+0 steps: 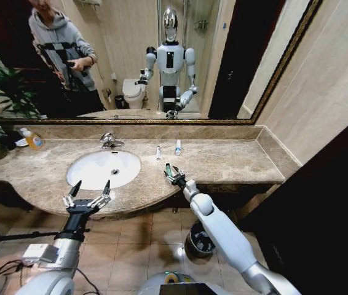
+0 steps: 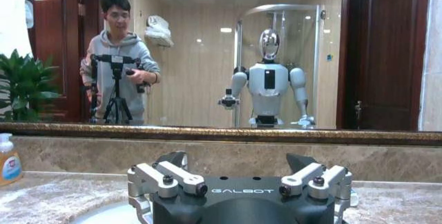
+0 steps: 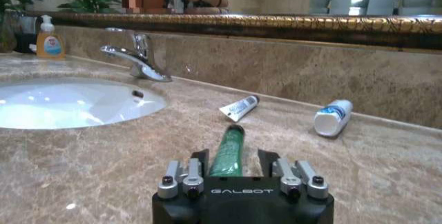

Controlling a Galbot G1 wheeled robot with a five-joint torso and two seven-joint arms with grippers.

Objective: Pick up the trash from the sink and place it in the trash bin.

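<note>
Your right hand is low on the marble surface, just right of the sink. Its fingers are about half open and closing around the small green tube. A white tube and a white mini bottle with a blue label lie on the surface a bit beyond, near the back wall. Your left hand hangs wide open over the front edge of the sink. The dark trash bin sits on the floor below.
</note>
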